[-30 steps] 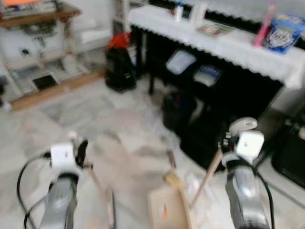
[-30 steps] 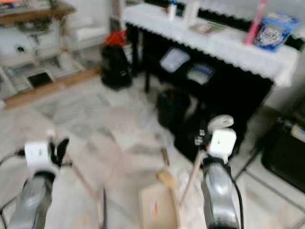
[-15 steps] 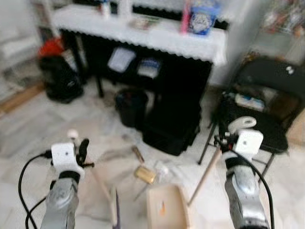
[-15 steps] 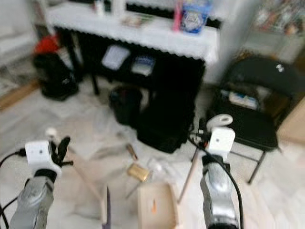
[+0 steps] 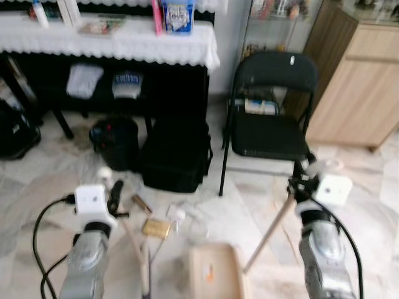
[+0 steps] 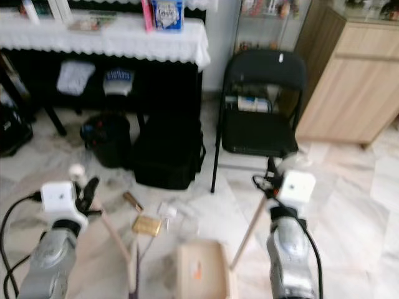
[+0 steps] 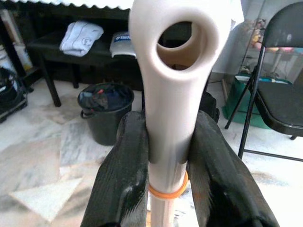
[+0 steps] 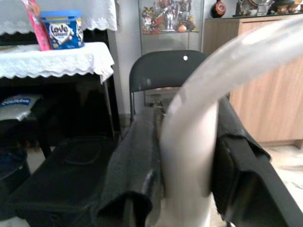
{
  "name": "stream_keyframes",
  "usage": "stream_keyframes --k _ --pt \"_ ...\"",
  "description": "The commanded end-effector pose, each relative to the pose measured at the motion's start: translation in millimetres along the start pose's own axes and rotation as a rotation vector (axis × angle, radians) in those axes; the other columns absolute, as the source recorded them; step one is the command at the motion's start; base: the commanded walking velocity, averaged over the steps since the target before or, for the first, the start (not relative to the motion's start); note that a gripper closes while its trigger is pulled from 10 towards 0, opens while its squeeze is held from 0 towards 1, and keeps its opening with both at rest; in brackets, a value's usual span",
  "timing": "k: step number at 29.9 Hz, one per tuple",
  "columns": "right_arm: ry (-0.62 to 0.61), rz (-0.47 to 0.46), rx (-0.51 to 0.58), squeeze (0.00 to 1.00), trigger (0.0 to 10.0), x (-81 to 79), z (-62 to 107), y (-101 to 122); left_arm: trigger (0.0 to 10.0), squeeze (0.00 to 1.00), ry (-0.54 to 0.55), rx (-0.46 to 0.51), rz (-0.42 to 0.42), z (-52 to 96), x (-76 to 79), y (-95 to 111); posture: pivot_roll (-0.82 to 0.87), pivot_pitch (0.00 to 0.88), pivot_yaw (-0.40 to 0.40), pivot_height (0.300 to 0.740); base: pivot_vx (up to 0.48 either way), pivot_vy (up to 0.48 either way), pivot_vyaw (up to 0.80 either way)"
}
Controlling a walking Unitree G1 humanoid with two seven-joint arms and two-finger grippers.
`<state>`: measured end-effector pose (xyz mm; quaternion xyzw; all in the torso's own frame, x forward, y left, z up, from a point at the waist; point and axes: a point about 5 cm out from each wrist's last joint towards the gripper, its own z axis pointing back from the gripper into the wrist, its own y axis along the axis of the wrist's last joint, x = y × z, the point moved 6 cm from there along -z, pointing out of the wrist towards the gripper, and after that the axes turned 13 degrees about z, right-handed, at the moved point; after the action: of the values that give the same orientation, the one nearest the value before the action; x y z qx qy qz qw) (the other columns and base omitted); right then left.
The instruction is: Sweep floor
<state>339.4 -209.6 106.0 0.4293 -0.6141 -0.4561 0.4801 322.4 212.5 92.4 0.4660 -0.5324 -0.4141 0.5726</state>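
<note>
I had the left gripper with jaws clenched on the broom handle and the right gripper clamped on the dustpan handle, the litter lying just left of the dustpan, nearer my left arm.

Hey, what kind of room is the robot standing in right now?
Probably a lived-in room of a home. A black folding chair stands on pale marble floor tiles, beside a dark table under a white lace-edged cloth, with a light wooden cabinet and a glass case of figurines behind.
</note>
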Motion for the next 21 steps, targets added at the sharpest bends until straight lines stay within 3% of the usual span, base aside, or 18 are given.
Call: stream_keyframes --k 1,11,21 --pt "0.001 -0.014 0.067 0.0 10.0 -3.0 -5.1 18.5 10.0 0.0 0.001 0.053 -0.008 -0.7 -2.7 14.5 0.0 0.0 -0.014 0.74 0.0 0.0 0.0" --pt "0.002 -0.011 0.067 0.0 10.0 -3.2 -5.0 18.7 10.0 0.0 -0.003 0.054 -0.024 -0.6 -3.1 16.0 0.0 0.0 -0.015 0.74 0.0 0.0 0.0" --pt "0.002 -0.009 0.063 0.0 10.0 -3.7 -4.9 17.7 10.0 0.0 -0.004 0.056 -0.026 -0.9 -3.0 15.9 0.0 0.0 -0.015 0.74 0.315 0.0 0.0"
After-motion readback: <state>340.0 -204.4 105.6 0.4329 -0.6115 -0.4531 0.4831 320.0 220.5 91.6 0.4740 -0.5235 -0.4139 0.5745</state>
